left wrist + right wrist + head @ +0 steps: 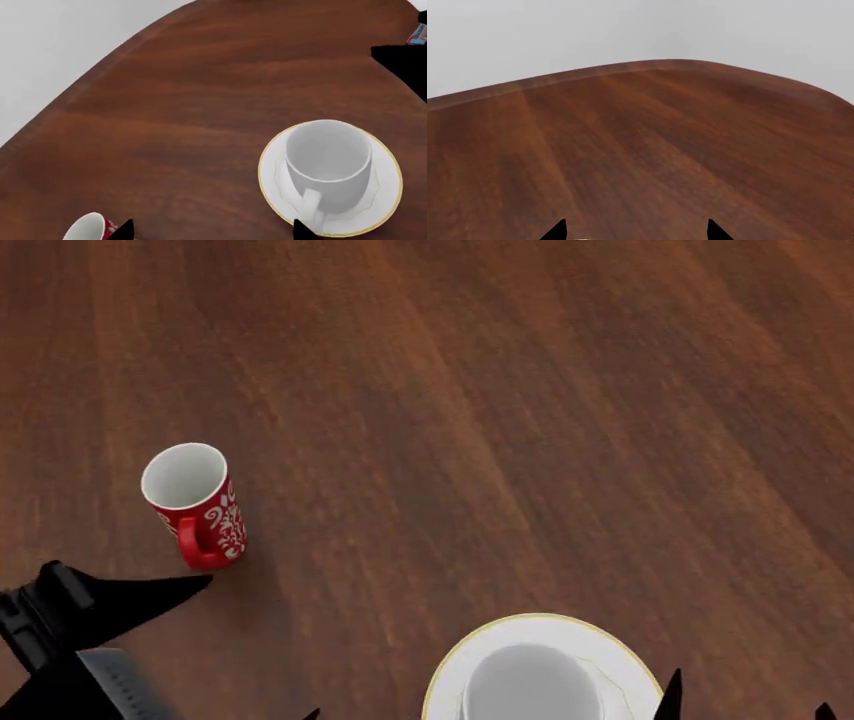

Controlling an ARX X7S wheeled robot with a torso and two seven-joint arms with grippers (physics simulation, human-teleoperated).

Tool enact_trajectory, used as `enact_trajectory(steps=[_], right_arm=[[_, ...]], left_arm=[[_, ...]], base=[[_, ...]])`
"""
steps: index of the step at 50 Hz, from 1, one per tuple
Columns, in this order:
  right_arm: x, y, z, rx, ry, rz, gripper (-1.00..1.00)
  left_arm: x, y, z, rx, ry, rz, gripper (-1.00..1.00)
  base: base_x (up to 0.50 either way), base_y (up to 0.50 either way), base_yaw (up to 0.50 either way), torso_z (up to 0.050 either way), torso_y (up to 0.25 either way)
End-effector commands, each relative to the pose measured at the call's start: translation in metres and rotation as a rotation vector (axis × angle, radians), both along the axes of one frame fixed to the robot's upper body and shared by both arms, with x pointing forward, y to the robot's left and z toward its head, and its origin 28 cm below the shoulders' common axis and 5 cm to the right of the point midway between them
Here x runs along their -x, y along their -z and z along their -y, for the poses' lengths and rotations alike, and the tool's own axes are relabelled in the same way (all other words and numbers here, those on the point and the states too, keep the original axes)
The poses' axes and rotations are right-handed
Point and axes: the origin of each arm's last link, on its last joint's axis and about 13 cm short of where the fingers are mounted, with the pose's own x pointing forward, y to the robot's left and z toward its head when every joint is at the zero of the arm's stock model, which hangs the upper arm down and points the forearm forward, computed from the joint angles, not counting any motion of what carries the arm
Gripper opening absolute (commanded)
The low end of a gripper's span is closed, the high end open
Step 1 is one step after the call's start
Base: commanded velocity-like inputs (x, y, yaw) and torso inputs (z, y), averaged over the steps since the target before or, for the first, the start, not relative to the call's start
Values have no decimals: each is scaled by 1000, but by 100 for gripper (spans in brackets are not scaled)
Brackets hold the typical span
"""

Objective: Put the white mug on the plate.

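Already the white mug (328,165) stands upright on the plate (387,197), so your task looks done. Judging by its gloss, it is rigid, slick and breakable; if you must shift it, take it across the rim or by the loop handle, and gently. Your left gripper (213,231) has its 2 fingertips spread wide with nothing between them; your right gripper (637,231) is likewise parted and empty. The red mug (194,502) stands well apart on the dark wooden table (534,390), whose rounded edge shows against a plain pale grey background.
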Motion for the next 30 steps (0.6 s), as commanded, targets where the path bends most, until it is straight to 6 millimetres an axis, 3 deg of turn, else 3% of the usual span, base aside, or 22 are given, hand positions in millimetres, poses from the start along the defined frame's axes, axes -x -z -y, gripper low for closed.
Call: enact_trajectory(steps=[1,30], right_arm=[[0,-2,0,7,0,2,100],[-1,-4,-1,13,-15,-2,100]], left_arm=[[14,-13,-20,72,-110,88,100],[43,-15,-73,235,-511,238,100]], base=[[0,0,0,0,0],[0,0,0,0,0]])
